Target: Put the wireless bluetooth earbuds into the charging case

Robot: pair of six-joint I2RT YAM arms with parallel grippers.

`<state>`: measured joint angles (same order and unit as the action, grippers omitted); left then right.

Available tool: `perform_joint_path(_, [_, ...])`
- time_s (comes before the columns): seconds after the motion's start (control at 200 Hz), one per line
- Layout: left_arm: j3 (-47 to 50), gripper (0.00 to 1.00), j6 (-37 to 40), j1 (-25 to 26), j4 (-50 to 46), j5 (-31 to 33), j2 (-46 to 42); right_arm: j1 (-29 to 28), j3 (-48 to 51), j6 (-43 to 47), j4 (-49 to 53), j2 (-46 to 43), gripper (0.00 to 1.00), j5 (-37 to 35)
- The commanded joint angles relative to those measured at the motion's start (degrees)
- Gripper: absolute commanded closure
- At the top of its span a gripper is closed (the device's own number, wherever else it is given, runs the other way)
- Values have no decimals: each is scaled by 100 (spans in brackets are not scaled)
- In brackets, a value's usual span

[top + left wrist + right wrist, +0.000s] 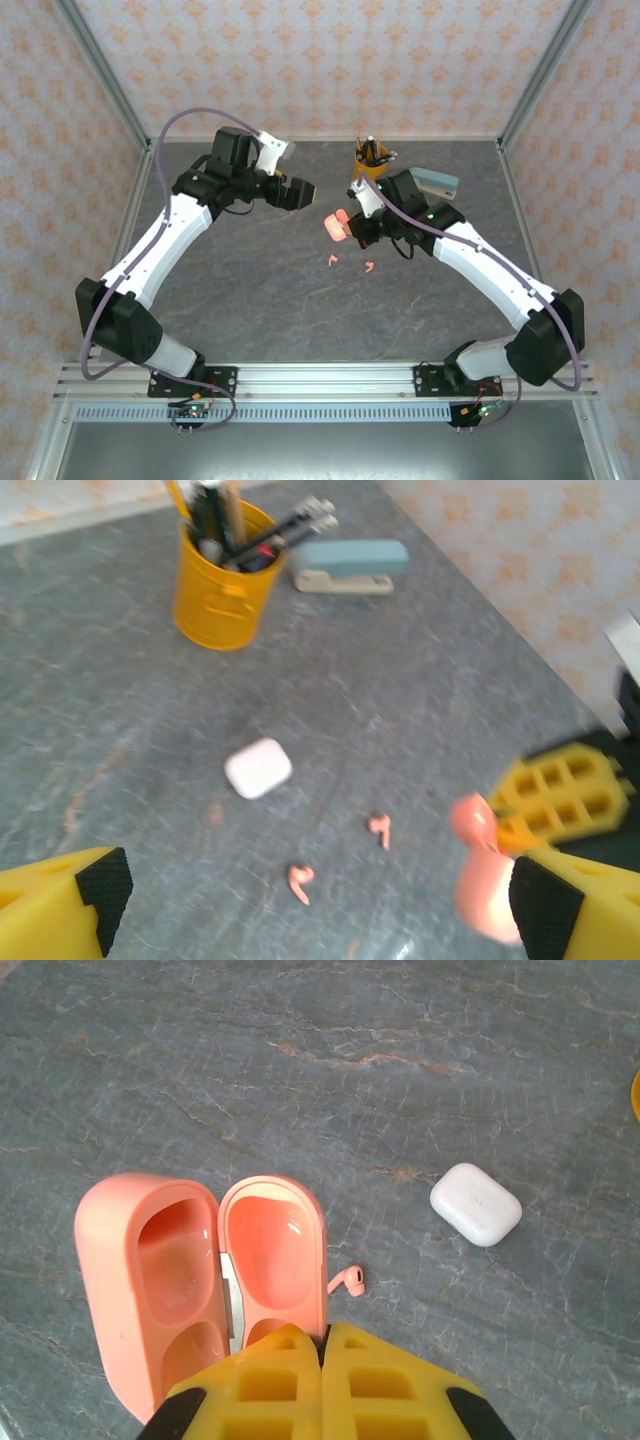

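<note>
The first salmon-pink earbud (379, 827) and the second salmon-pink earbud (300, 880) lie loose on the grey table (250, 290), near each other, around the middle. Just beyond them is the pink charging case (200, 1280), which is open, with both hollow halves empty. It sits at the tip of the right gripper (325, 1345). The fingers of this gripper are pressed together and seem to pinch the near rim of one half.

The left gripper (297, 192) hangs to the left of the case, spread wide and holding nothing. A closed white case (258, 768) lies between the earbuds and the yellow pen cup (220, 590), with a stapler (350, 565) beside the cup at the far edge.

The main risk, I think, is the pick. The earbuds are tiny and hooked, so broad fingers may push one along the smooth table or flick it away. The hold on the thin rim also looks slight, so pressing an earbud in could turn the case or make it slip. The two grippers work close together and may bump.
</note>
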<state>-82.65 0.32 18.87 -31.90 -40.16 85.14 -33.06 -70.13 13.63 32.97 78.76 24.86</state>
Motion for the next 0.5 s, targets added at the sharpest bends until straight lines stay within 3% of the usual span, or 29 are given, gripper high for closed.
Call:
perform_joint_path(0.0, [181,1,575,11,23,-802,-182,31,-390,283,244,179,100,43])
perform_joint_path(0.495, [-819,9,1443,-211,-994,-1910,660,80,-1880,743,729,1198,100,346])
